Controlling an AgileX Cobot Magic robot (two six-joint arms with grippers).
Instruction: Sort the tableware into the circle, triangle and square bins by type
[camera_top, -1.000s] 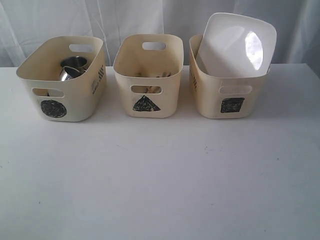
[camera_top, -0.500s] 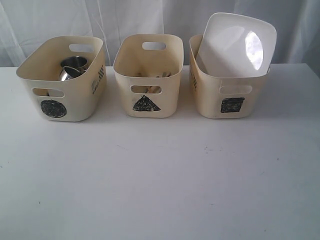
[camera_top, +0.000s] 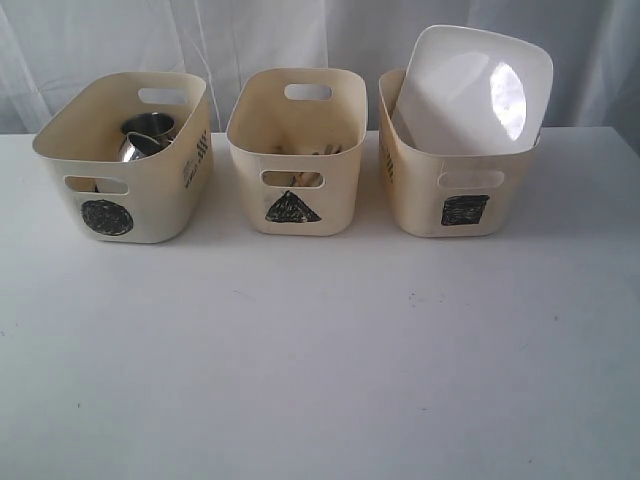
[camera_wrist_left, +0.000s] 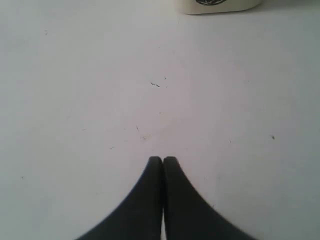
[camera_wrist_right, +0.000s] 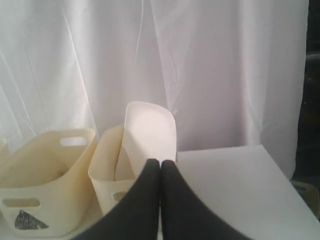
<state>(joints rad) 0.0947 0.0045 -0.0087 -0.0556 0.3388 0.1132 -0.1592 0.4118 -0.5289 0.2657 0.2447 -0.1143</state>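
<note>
Three cream plastic tubs with rounded corners and cut-out handles stand in a row at the back of a matte white table (camera_top: 320, 380), each front scribbled in black. The circle bin (camera_top: 165, 205), at left, holds shiny steel mugs (camera_top: 148, 132). The triangle bin (camera_top: 345, 175), centre, shows pale wooden pieces (camera_top: 318, 152) low inside (too dim to name further). The square bin (camera_top: 415, 205), at right, carries a glossy white rounded-square plate (camera_top: 455, 95) propped on edge, rising above the rim and catching a bright glare. Faint specks mark the tabletop. A sheer white curtain (camera_top: 250, 35) hangs in folds behind. The left gripper (camera_wrist_left: 162, 161), dark and smooth, hovers above the table with tips pressed together, holding nothing. The right gripper (camera_wrist_right: 160, 162) is likewise pinched closed and empty, facing the plate.
</note>
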